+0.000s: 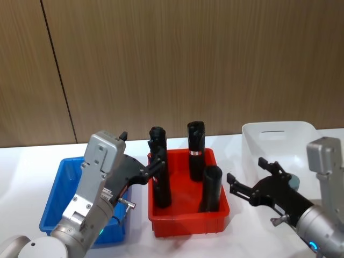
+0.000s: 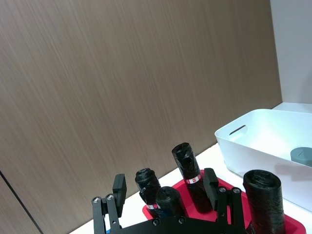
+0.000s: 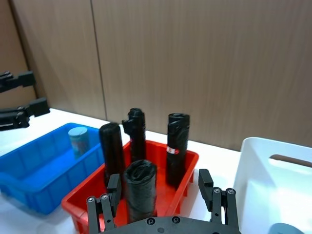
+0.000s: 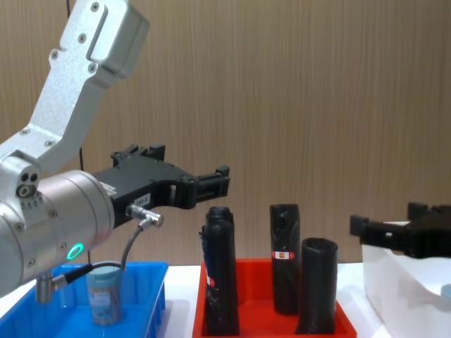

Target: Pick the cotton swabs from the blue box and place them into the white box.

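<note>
One cotton swab jar (image 3: pixel 78 140) with a pale lid stands in the blue box (image 3: pixel 29 165), and the chest view shows the jar (image 4: pixel 104 294) low behind my left arm. My left gripper (image 1: pixel 154 158) hangs open and empty in the air over the blue box's (image 1: pixel 62 177) right side, beside the red tray. A second pale lid (image 2: pixel 301 155) lies inside the white box (image 2: pixel 253 126). My right gripper (image 1: pixel 246 171) is open and empty, raised just left of the white box (image 1: pixel 279 134), near that lid (image 1: pixel 293 183).
A red tray (image 1: pixel 188 223) sits between the two boxes and holds several tall black rolls (image 1: pixel 196 148). My left gripper's fingers (image 1: pixel 157 142) are close to the leftmost roll. A wooden wall stands behind the white table.
</note>
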{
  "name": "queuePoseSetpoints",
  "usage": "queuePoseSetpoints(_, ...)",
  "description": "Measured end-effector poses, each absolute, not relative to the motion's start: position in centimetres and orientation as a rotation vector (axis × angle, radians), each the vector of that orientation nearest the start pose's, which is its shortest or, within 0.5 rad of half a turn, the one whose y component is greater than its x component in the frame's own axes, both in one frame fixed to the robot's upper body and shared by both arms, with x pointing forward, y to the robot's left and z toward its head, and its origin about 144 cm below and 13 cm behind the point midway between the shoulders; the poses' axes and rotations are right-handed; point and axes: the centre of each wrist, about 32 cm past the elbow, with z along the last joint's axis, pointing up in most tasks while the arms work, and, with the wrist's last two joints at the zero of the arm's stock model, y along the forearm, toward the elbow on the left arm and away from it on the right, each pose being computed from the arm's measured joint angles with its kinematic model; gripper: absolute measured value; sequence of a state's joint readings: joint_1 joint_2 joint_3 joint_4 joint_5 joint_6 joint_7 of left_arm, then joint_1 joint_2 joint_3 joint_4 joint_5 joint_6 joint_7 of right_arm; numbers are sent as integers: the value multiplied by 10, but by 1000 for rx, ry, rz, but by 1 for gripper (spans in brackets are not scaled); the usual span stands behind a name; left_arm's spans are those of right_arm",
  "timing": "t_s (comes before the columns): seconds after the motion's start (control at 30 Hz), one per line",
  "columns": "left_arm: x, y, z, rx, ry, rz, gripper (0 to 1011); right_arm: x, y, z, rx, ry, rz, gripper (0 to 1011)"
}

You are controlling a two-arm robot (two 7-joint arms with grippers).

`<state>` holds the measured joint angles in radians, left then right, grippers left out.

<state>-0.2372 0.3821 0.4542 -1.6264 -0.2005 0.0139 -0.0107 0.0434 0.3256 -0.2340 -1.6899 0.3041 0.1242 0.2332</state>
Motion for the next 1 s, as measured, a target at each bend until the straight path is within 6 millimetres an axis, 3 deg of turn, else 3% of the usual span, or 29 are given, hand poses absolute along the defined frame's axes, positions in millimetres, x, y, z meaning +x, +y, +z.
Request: queuePoseSetpoints(1.0,492,198,1204,61,-268,1124,1004,515,-230,1167,-150,72,-958,1001)
